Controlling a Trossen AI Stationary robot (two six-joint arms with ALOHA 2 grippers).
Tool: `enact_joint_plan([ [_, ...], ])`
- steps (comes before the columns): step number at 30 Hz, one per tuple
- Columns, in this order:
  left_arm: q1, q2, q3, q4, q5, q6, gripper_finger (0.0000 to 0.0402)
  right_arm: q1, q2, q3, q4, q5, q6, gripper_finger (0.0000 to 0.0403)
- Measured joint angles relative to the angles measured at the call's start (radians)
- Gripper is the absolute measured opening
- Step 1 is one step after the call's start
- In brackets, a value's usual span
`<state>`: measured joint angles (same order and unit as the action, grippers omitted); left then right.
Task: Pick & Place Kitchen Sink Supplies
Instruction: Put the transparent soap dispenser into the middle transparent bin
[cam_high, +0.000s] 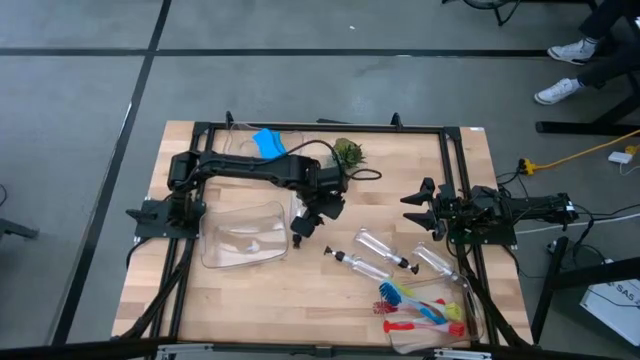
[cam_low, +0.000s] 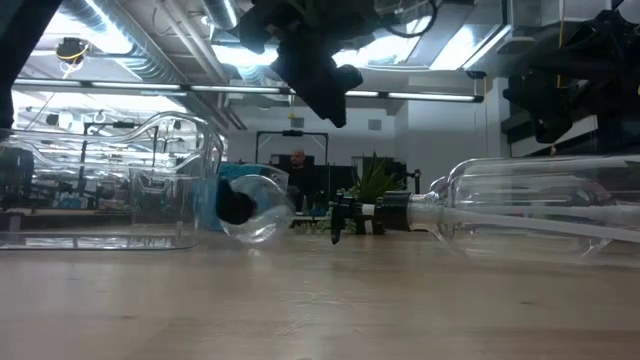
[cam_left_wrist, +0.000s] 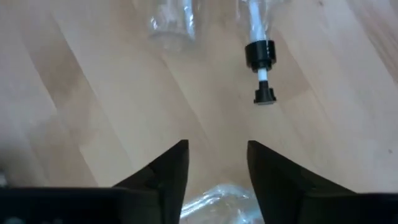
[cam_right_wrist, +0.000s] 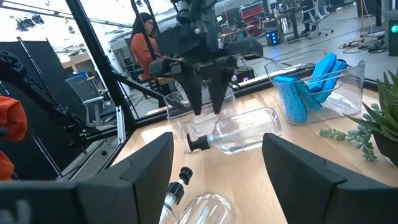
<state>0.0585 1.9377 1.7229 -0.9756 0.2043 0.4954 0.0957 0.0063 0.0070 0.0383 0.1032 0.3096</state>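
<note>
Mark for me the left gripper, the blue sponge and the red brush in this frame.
left gripper (cam_high: 299, 229): high view, between its fingertips, over the table beside the clear bin.
blue sponge (cam_high: 268, 142): high view, middle of its blue face.
red brush (cam_high: 425, 325): high view, along its red handle.

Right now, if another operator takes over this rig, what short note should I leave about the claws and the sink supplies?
Left claw: open, empty, raised above the table beside the near clear bin, close to a pump bottle.
Right claw: open, empty, waiting at the right edge of the table.
Done: blue sponge sits in the far clear bin. One bottle appears to lie in the near bin.
Left: three pump bottles lie loose on the table; the brushes still lie in a pile at the front right.
</note>
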Motion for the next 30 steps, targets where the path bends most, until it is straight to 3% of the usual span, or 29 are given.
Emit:
enact_joint_plan([
  [6,-0.006,0.000,0.000,-0.117,0.002,-0.125,0.0172,0.000,0.000,0.000,0.000,0.000,0.000,0.0245],
  [11,-0.025,-0.011,-0.006,-0.239,0.000,-0.112,0.0161,0.000,0.000,0.000,0.000,0.000,0.000,0.0245],
  [20,-0.058,-0.158,-0.280,-0.069,-0.008,-0.122,0.0137,0.000,0.000,0.000,0.000,0.000,0.000,0.0245],
  [30,-0.057,-0.293,-0.507,0.026,-0.057,-0.259,0.0127,0.000,0.000,0.000,0.000,0.000,0.000,0.0245],
])
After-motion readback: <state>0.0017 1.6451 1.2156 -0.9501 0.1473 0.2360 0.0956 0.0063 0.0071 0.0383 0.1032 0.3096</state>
